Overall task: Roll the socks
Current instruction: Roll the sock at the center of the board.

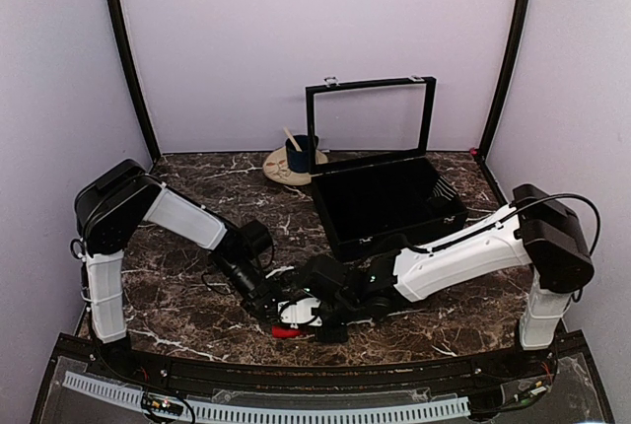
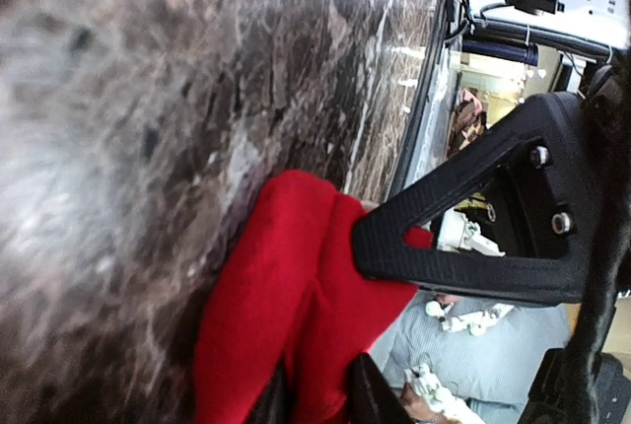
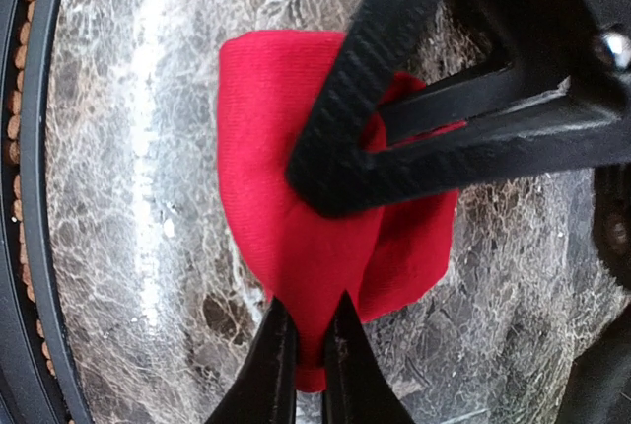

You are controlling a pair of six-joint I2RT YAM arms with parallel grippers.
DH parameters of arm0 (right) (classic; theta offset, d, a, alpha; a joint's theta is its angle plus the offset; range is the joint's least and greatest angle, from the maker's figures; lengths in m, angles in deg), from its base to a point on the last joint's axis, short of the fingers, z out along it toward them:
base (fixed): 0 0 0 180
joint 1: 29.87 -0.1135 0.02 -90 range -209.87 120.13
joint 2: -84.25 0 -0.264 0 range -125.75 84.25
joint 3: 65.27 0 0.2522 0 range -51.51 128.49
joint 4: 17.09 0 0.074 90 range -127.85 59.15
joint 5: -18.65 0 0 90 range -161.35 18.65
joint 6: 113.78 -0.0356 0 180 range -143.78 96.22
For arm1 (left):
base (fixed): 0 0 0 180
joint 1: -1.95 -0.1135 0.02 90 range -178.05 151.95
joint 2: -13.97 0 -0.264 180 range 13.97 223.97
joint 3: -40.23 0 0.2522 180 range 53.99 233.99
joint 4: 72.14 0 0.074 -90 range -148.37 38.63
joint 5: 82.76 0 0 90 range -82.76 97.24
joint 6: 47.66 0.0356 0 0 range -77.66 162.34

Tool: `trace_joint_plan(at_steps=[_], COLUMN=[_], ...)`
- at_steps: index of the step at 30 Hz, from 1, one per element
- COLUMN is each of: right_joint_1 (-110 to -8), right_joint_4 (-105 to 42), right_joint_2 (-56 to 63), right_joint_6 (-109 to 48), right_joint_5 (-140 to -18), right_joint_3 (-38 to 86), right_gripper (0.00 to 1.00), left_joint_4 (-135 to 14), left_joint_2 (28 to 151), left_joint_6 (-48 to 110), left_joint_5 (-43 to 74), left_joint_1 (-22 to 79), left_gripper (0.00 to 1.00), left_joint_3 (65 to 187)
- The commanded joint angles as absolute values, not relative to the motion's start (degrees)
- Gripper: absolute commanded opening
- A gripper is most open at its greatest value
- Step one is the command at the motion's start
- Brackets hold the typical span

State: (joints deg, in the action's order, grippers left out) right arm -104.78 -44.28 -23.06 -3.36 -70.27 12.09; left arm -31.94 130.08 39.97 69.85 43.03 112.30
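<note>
Both my arms reach low and inward, left hand [image 2: 315, 396] and right hand [image 3: 310, 350] meeting, the right pinched tight on the socks [image 3: 264, 148], the left opening.

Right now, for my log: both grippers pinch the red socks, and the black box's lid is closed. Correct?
No: the lid of the black box stands open, upright, as the top external view shows. And only the right gripper pinches the socks; the left is opening.

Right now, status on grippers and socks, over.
Right gripper shut on the socks, left gripper opening. Socks bunched near front of table. Open black box behind, apart.

red socks [image 3: 261, 148], bunched and folded
</note>
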Motion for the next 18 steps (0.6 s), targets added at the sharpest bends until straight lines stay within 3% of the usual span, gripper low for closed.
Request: trace_joint_plan(at_steps=[1, 11, 18], right_joint_1=[-103.9, -100.3, -98.5], right_joint_4=[-47.2, -51.0, -51.2], right_joint_2=[-25.2, -26.8, -27.1], right_joint_6=[-5.0, -7.5, -9.4], right_joint_5=[-74.4, -82.1, -85.4], right_joint_3=[12.7, 16.8, 17.7], right_gripper=[0.00, 0.00, 0.00], left_joint_4=[-35.1, -43.8, -47.4], left_joint_2=[126.8, 115.7, 111.7], left_joint_6=[37.3, 29.5, 27.0], left_joint_5=[60.1, 55.6, 52.9], left_joint_1=[41.7, 40.5, 40.3], left_gripper=[0.28, 0.49, 0.53], left_joint_3=[109.7, 103.9, 100.0])
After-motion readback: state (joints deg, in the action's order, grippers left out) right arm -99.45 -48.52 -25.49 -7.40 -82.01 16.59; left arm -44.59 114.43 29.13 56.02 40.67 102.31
